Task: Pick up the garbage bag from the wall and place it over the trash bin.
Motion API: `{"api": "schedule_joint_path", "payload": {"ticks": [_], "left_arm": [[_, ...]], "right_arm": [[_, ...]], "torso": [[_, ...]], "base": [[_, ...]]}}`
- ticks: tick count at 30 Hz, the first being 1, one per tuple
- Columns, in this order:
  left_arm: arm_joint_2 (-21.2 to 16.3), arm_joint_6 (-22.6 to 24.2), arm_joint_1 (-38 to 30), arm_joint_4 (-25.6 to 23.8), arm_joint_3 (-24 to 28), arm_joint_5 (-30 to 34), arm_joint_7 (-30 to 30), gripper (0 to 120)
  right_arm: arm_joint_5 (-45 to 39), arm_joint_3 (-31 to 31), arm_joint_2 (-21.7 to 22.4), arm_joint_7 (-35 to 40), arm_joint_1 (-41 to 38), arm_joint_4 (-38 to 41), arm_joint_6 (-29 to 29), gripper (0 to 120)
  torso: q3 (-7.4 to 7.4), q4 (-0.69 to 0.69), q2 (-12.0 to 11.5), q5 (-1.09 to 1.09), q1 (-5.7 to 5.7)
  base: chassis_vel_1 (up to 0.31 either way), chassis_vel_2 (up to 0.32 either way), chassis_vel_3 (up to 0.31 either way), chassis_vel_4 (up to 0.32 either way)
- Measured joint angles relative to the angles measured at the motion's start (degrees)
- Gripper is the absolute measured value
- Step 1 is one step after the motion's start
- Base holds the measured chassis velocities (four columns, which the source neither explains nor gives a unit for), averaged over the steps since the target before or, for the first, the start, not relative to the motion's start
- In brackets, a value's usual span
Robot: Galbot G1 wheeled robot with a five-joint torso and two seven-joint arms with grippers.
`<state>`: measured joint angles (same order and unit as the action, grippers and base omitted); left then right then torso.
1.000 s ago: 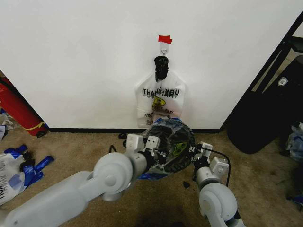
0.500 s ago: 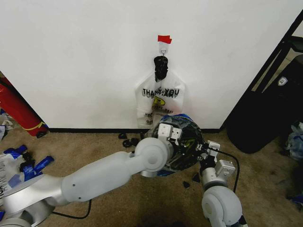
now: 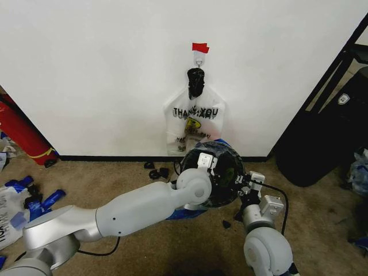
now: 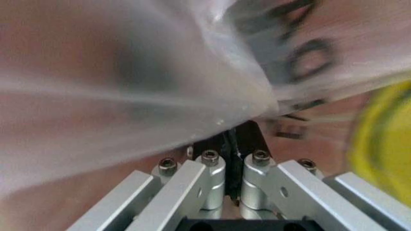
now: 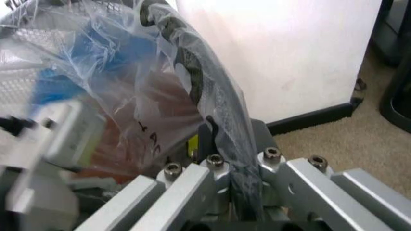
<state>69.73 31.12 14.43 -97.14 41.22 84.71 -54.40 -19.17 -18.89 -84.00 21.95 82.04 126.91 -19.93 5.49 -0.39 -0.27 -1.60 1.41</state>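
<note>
The black wire-mesh trash bin [image 3: 229, 175] stands on the carpet at the foot of the white wall [image 3: 103, 69]. The see-through garbage bag [image 3: 221, 148], with blue showing at its edge, is draped over the bin's mouth. My left gripper [image 3: 206, 163] reaches across the bin's top and is shut on a fold of the bag [image 4: 192, 82], its own tips [image 4: 234, 137] pinched together. My right gripper [image 3: 240, 183] sits at the bin's right side, shut [image 5: 224, 144] on the bag's edge [image 5: 186, 62].
A see-through "THANK YOU" bag [image 3: 195, 123] hangs from a hook [image 3: 199, 57] under red tape [image 3: 200, 47]. A red cylinder [image 3: 20, 132] and blue scraps with bags [image 3: 23, 204] lie left. A big black bulk [image 3: 322, 138] stands right. Small black bits [image 3: 156, 171] dot the carpet.
My left arm has swung right, carrying its gripper from the bin's left side across the top toward the wall. The right gripper has shifted slightly right along the rim.
</note>
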Motion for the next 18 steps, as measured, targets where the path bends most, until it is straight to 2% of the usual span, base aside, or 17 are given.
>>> {"api": "schedule_joint_path", "payload": {"ticks": [11, 18], "left_arm": [[1.0, 0.1, 0.5, 3.8, 1.0, -3.5, 0.2, 0], [-1.3, -2.3, 0.5, -2.0, 0.9, -3.5, 2.1, 0]], "right_arm": [[-0.4, 0.3, -0.4, -0.1, 0.8, 0.3, 0.0, 0], [-4.8, -0.8, -0.3, 1.3, 0.0, -0.8, -1.2, 0]], "torso": [[0.00, 0.00, 0.0, 0.00, 0.00], [0.00, 0.01, 0.0, -0.01, 0.00]], "base": [[0.000, 0.000, 0.000, 0.000], [0.000, 0.000, 0.000, 0.000]]}}
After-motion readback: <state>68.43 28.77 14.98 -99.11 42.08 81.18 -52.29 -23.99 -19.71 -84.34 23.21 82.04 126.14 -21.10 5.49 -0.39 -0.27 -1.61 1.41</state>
